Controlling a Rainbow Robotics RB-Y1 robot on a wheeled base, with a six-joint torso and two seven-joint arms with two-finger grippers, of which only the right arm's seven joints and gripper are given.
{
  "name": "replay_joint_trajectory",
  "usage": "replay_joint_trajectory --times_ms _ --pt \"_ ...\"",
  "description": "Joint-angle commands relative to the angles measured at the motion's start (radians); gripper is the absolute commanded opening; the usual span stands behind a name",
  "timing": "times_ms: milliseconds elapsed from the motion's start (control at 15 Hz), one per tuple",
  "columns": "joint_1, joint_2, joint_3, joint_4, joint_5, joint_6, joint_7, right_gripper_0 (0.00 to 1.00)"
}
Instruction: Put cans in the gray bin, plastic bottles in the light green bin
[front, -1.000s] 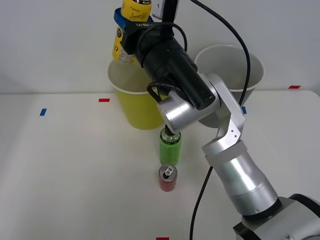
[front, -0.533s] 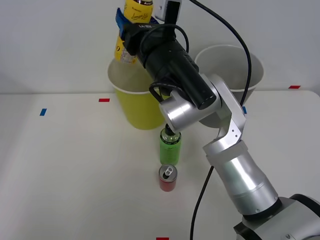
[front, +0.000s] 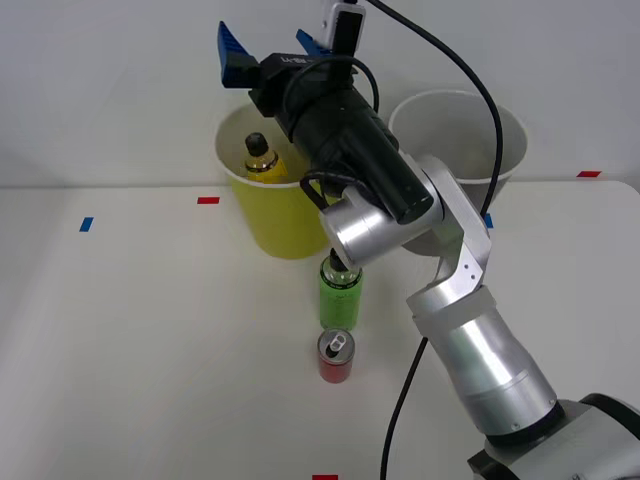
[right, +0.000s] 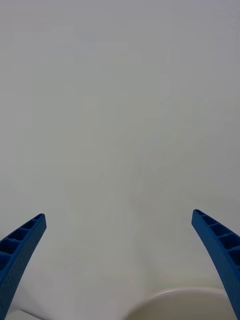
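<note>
The jaws of the right gripper (front: 268, 42) stand wide apart with nothing between them, its blue ribbed fingers (right: 20, 250) spread against the pale wall. The gripper hangs above the light green bin (front: 265, 215), and the yellow-label bottle (front: 261, 160) lies inside that bin, black cap up, leaning against the white inner wall. Just to the right, partly behind the arm, stands the gray bin (front: 500, 140). On the white table (front: 150, 340), in front of the light green bin, the green-label bottle (front: 340, 293) stands upright, and the red can (front: 335, 357) stands just in front of it, silver top up.
</note>
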Motion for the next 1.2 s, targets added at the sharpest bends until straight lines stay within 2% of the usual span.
replay_joint_trajectory --times_ms 67,600,933,1200 --pt "0.002 0.0 0.0 0.0 0.0 0.0 0.0 1.0" --pt "0.009 -0.004 0.004 -0.001 -0.004 -0.056 -0.002 1.0" --pt "0.043 -0.059 0.015 -0.003 -0.023 -0.18 -0.022 1.0" --pt "0.052 -0.103 0.006 -0.05 -0.052 -0.203 -0.051 1.0"
